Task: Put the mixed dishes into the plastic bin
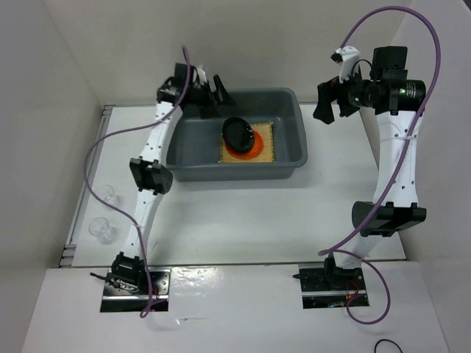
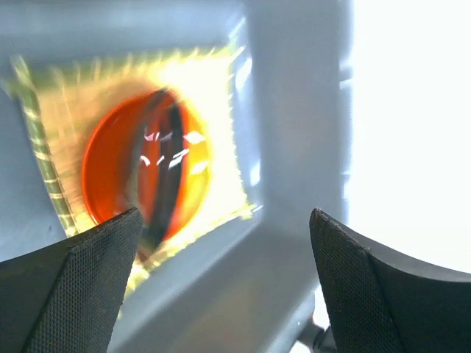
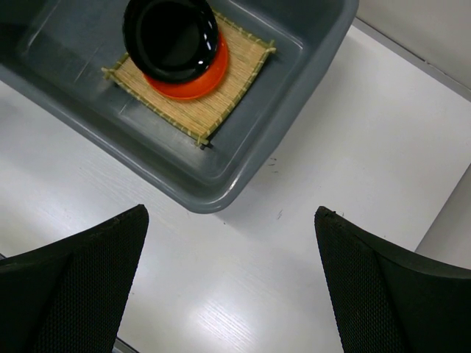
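The dark grey plastic bin (image 1: 184, 163) stands at the table's back middle. In it lies the tan bamboo mat (image 1: 266, 149), with the orange plate (image 1: 247, 151) on it and the black plate (image 1: 237, 132) on top of that. The right wrist view shows the same stack: mat (image 3: 221, 92), orange plate (image 3: 193, 87), black plate (image 3: 171, 37). Two clear glass cups (image 1: 107, 195) (image 1: 100, 229) stand on the table at the far left. My left gripper (image 1: 214, 94) is open and empty above the bin's back left corner. My right gripper (image 1: 324, 103) is open and empty, raised to the right of the bin.
White walls enclose the table on the left, back and right. A metal rail (image 1: 87, 187) runs along the table's left edge beside the cups. The left wrist view is blurred; it shows the bin wall (image 2: 294, 147) and the mat (image 2: 59, 125).
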You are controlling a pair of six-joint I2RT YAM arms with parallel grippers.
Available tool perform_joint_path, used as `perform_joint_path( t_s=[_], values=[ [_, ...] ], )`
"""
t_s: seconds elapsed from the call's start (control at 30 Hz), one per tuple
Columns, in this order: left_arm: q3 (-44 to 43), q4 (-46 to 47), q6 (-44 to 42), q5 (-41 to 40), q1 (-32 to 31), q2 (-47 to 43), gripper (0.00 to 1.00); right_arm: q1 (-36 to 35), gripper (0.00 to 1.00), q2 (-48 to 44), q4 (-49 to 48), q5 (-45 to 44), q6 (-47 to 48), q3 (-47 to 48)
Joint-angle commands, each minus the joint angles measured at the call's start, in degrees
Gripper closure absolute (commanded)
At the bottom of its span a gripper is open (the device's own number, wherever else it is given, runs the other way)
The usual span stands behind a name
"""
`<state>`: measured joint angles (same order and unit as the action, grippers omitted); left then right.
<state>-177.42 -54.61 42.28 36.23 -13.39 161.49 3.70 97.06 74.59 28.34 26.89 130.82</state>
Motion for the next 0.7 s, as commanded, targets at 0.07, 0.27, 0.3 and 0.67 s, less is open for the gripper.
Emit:
perform_joint_path(
  t_s=[0.07, 0.27, 0.3, 0.67],
  values=[
    [-2.3, -2.2, -5.5, -11.6, 3.2, -24.2, 0.00, 0.3, 0.02, 0.6, -0.1, 3.6, 0.4, 0.0],
    [-2.3, -18.0, -13.5, -13.9, 6.2, -26.1, 0.00, 0.3, 0.02, 2.0, -0.1, 5.4, 0.4, 0.0],
    [-2.3, -19.9, -13.5, -14.7, 5.7, -25.4, 0.00, 0.3, 0.02, 2.5, -0.1, 5.9, 0.4, 0.0],
    [21.0, -19.9, -11.1, -48.8, 3.5, -35.5, 0.00, 0.3, 0.02, 1.4, -0.1, 5.9, -0.2, 0.7]
  ],
)
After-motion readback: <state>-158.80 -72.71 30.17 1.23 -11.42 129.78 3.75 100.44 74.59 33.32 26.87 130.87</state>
